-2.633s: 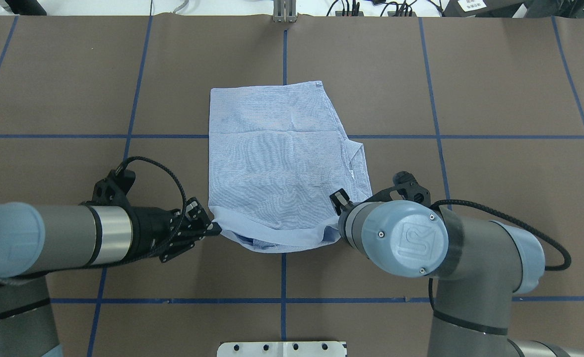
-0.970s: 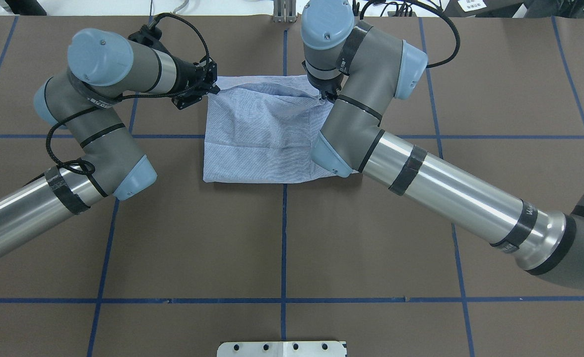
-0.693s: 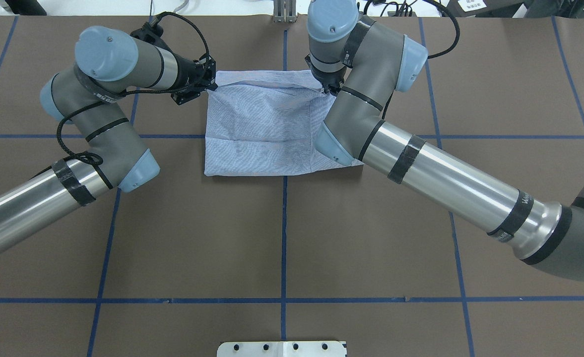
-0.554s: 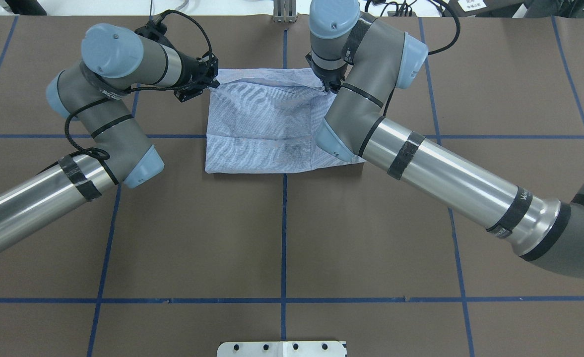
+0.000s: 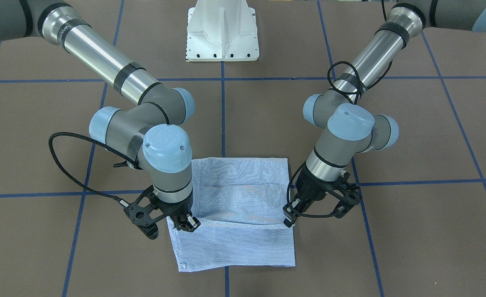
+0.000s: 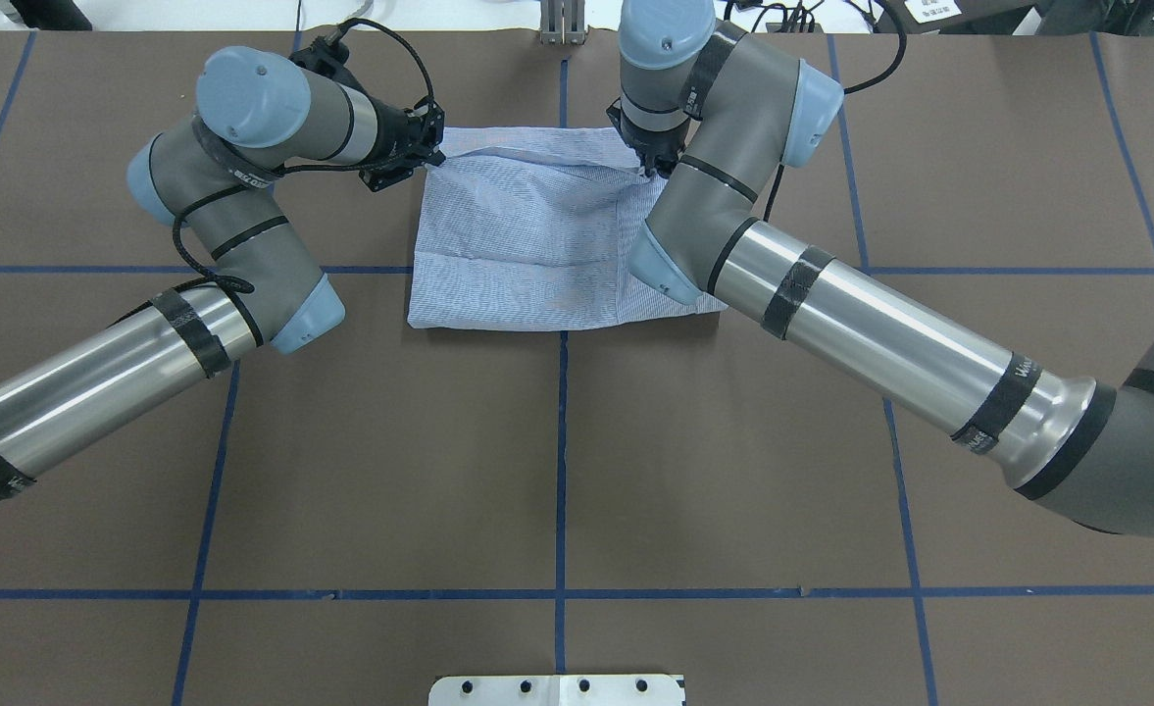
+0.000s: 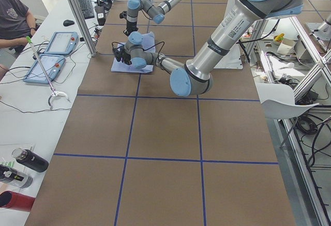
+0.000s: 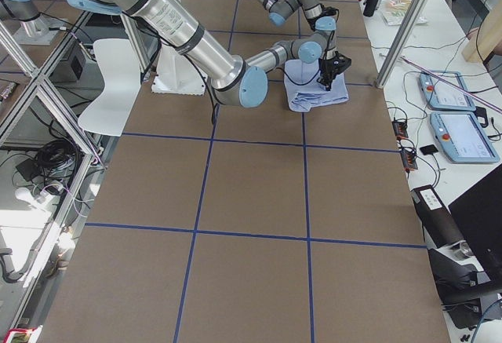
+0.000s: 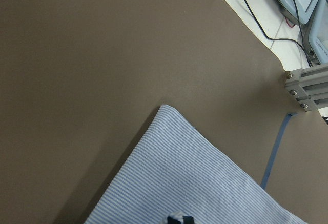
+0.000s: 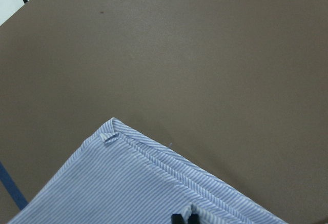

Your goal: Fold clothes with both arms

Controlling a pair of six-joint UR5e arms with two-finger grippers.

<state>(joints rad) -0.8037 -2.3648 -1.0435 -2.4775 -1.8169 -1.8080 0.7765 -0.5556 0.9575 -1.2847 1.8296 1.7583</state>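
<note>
Black left gripper (image 6: pixel 426 157) and right gripper (image 6: pixel 653 169), clamped on light-blue striped fabric shirt (image 6: pixel 527 235), are tautening it between fingers for folding

The right arm (image 6: pixel 782 294) hides the lower right corner of the shirt (image 6: pixel 527 235). The left gripper (image 9: pixel 179 219) and right gripper (image 10: pixel 184 218) are cut off at the bottom of the wrist views.

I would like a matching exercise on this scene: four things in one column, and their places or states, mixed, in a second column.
Things:
1. left gripper
2. right gripper
3. shirt
4. white base

Places or states:
A. folded over, on the brown table
B. shut on the shirt corner at the overhead view's right
C. on the table, apart from the cloth
D. shut on the shirt corner at the overhead view's left

Pairs: 1-D, 2-B, 3-A, 4-C
</note>
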